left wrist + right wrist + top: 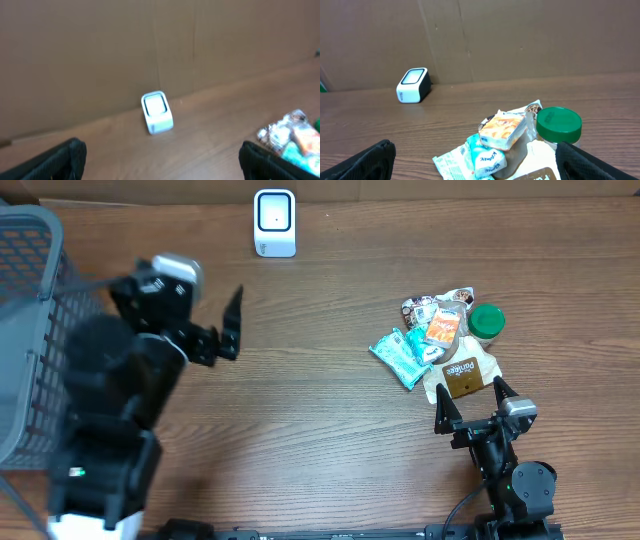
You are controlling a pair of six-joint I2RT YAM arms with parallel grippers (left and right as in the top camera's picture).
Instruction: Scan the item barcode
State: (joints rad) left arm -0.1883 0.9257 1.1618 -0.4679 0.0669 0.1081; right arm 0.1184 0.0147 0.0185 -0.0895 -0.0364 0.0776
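Both my left pincer (222, 332) and right pincer (470, 402) stand wide open, empty. The items (440, 345) lie heaped right of centre, the scanner (274, 222) at top centre. Nothing is picked yet; I think the right pincer must grasp one next.

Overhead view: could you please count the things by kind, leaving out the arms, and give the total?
Barcode scanner: 1
Basket: 1
Jar with green lid: 1
Snack packets: 5, as far as the overlapping pile shows
Total: 8
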